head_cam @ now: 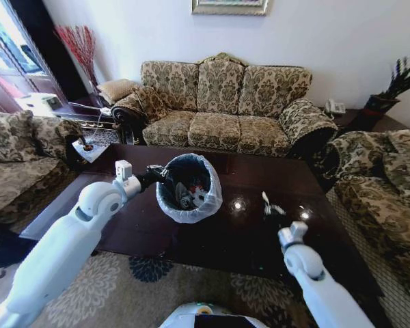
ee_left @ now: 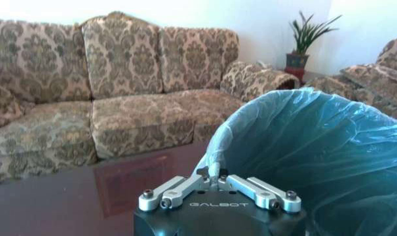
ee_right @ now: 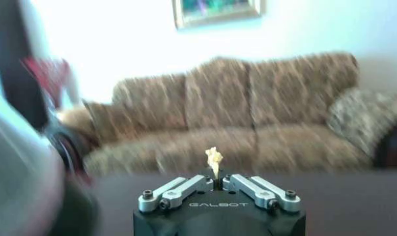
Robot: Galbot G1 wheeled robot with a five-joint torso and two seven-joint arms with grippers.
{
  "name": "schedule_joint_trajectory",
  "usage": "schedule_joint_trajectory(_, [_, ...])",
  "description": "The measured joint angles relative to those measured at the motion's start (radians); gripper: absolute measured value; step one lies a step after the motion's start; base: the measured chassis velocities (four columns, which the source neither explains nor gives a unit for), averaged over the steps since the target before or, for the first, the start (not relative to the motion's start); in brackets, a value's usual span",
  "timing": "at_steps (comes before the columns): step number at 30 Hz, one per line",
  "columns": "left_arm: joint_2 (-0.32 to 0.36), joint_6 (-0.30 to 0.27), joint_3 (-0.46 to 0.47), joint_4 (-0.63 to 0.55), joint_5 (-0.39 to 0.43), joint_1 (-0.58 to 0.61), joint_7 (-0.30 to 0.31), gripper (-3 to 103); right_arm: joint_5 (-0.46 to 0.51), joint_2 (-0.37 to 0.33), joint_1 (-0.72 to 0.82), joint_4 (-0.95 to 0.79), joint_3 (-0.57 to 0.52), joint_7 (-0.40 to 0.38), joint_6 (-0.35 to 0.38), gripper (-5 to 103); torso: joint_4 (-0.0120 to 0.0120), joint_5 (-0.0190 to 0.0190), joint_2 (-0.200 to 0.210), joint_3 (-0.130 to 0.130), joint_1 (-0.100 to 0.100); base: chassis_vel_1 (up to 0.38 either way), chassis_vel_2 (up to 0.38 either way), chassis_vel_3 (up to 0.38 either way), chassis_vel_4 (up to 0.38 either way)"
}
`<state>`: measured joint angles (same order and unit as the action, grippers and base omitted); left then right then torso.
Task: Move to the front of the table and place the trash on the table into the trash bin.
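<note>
Right hand point(ee_right: 213, 173): closed, pinching a small pale scrap point(ee_right: 213, 157) that sticks up from between the fingertips. Hangs low over the right side of the dark wooden table point(head_cam: 212, 242), well apart from the bin point(head_cam: 165, 202). Looks feather-light and limp, probably crumpled paper or wrapper; needs only a gentle pinch at its bunched middle, and may cling to the pads on release rather than drop cleanly.

Left hand point(ee_left: 215, 173): drawn shut on what looks like a fold of the thin plastic bag point(ee_left: 329, 147) at the left rim of the bin. Soft, slippery film, easy to tear or pull off the rim, so best held by the doubled-over edge.

Stands upright near the middle of the table, the bin, with a bottle and white wrappers point(head_cam: 189, 195) already lying inside. Beyond the table, a patterned sofa point(head_cam: 219, 102) against the wall.
</note>
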<state>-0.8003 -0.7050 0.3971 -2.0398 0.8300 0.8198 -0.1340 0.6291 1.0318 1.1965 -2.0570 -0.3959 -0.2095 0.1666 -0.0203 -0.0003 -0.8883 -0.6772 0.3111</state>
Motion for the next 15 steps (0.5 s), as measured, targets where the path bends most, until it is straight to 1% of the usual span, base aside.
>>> schedule_joint_trajectory(3, [-0.001,-0.028,-0.021,0.019,0.004,-0.051,0.003,0,0.082,-0.076,-0.112,-0.071,0.05,-0.02,0.018,0,-0.0003,0.0002,0.0,0.0,0.0,0.0,0.0,0.0,0.0])
schedule_joint_trajectory(4, [-0.001,-0.029,-0.029,0.025,0.005,-0.074,-0.004,0,0.116,-0.116,-0.152,-0.095,0.071,-0.016,0.026,0,-0.0004,0.0,0.0,0.0,0.0,0.0,0.0,0.0,0.0])
schedule_joint_trajectory(5, [-0.001,-0.029,-0.029,0.025,0.005,-0.074,-0.004,0,0.116,-0.116,-0.152,-0.095,0.071,-0.016,0.026,0,-0.0004,0.0,0.0,0.0,0.0,0.0,0.0,0.0,0.0])
schedule_joint_trajectory(7, [0.001,-0.029,-0.05,0.036,0.005,-0.111,-0.007,0,0.203,-0.204,-0.235,-0.145,0.117,-0.001,0.046,0,-0.0001,0.0001,0.0,0.0,0.0,0.0,0.0,0.0,0.0])
schedule_joint_trajectory(8, [0.003,-0.03,-0.061,0.041,0.004,-0.127,-0.008,0,0.241,-0.234,-0.269,-0.16,0.133,0.006,0.057,0,0.0001,0.0001,0.0,0.0,0.0,0.0,0.0,0.0,0.0])
schedule_joint_trajectory(9, [0.003,-0.03,-0.061,0.041,0.004,-0.127,-0.008,0,0.241,-0.234,-0.269,-0.16,0.133,0.006,0.057,0,0.0001,0.0001,0.0,0.0,0.0,0.0,0.0,0.0,0.0])
schedule_joint_trajectory(10, [0.004,-0.03,-0.068,0.045,0.004,-0.139,-0.008,0,0.276,-0.255,-0.3,-0.173,0.145,0.013,0.066,0,0.0001,0.0001,0.0,0.0,0.0,0.0,0.0,0.0,0.0])
schedule_joint_trajectory(11, [0.007,-0.03,-0.089,0.054,0.003,-0.174,-0.006,0,0.36,-0.299,-0.388,-0.198,0.175,0.031,0.088,0,-0.0001,-0.0001,0.0,0.0,0.0,0.0,0.0,0.0,0.0])
schedule_joint_trajectory(12, [0.007,-0.03,-0.089,0.054,0.003,-0.174,-0.006,0,0.36,-0.299,-0.388,-0.198,0.175,0.031,0.088,0,-0.0001,-0.0001,0.0,0.0,0.0,0.0,0.0,0.0,0.0])
schedule_joint_trajectory(13, [0.007,-0.03,-0.108,0.062,0.002,-0.203,-0.002,0,0.412,-0.316,-0.453,-0.204,0.202,0.04,0.104,0,0.0,0.0002,0.0,0.0,0.0,0.0,0.0,0.0,0.0])
schedule_joint_trajectory(15, [0.008,-0.03,-0.151,0.078,0.002,-0.254,0.002,0,0.482,-0.328,-0.571,-0.202,0.262,0.042,0.125,0,-0.0002,0.0,0.0,0.0,0.0,0.0,0.0,0.0,0.0])
